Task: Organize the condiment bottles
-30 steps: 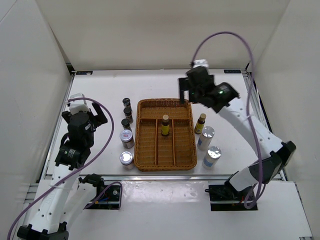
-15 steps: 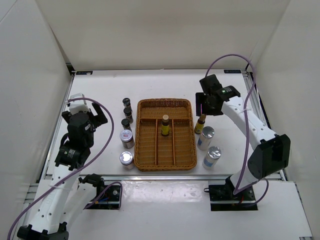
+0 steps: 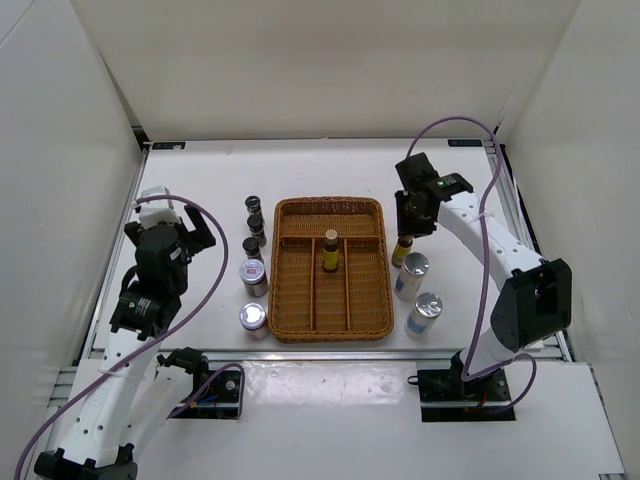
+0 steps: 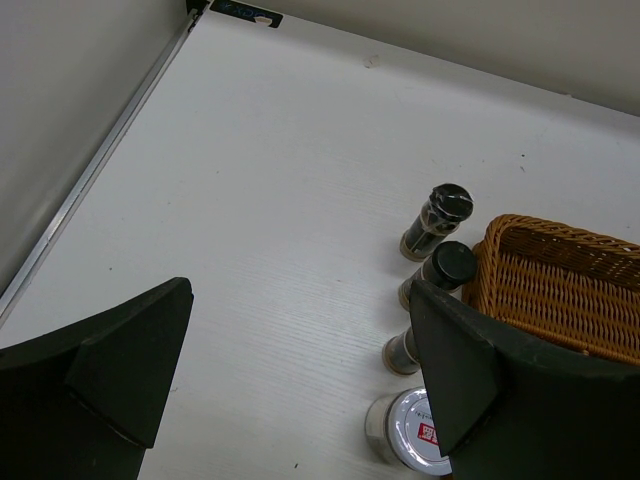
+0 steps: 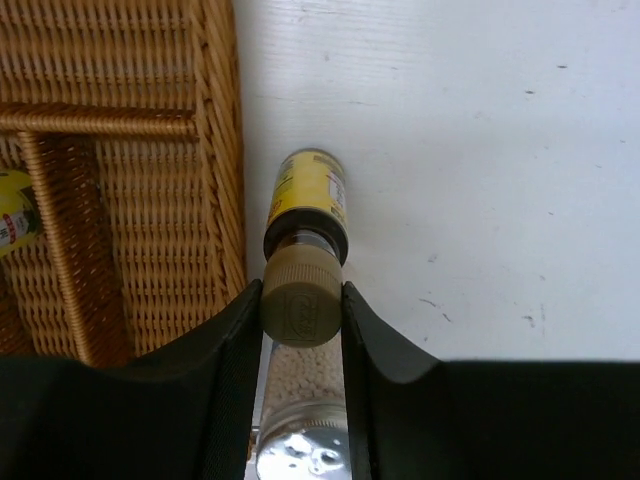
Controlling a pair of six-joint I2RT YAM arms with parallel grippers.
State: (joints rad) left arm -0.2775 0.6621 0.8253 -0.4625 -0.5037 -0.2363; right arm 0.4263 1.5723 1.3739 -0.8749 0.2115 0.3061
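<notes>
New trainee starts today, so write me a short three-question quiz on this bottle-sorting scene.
1. True or false: the left gripper is shut on a jar.
2. The right gripper clamps: A) a white cylinder, B) the amber bottle by its cap, C) a dark bottle.
3. How many bottles stand inside the wicker tray?
Key: 1 false, it is open and empty; 2 B; 3 one.

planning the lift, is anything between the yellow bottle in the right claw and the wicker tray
Nothing loose. Only the right wall of the wicker tray separates the yellow bottle, gripped at its cap by the right claw, from the compartments.
</notes>
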